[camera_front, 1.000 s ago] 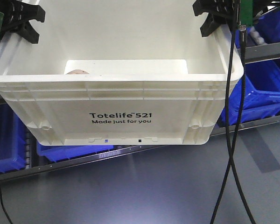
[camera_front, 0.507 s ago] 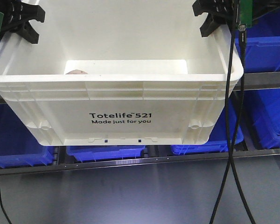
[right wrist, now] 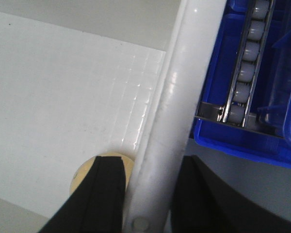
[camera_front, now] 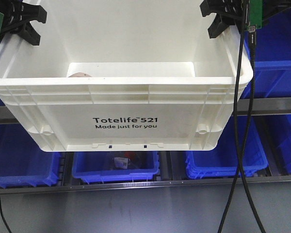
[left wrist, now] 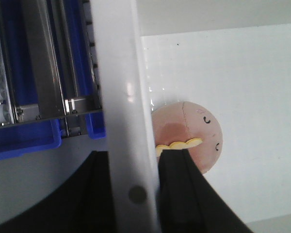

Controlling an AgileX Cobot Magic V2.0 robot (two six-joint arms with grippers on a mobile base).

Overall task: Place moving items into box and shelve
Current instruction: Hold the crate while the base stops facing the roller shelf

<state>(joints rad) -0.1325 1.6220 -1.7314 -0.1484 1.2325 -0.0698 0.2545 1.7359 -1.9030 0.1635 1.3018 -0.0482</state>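
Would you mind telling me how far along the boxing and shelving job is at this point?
Loading looks done: the pink ball and a yellowish ball lie inside the white Totelife crate. In hand: the left gripper and right gripper each clamp a side wall, holding the crate raised in front of the blue bins. Left: setting the crate on the shelf rack and letting go.

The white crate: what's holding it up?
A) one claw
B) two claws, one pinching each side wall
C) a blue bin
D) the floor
B: the left gripper and right gripper each pinch a side wall of the white crate, above the blue bins.
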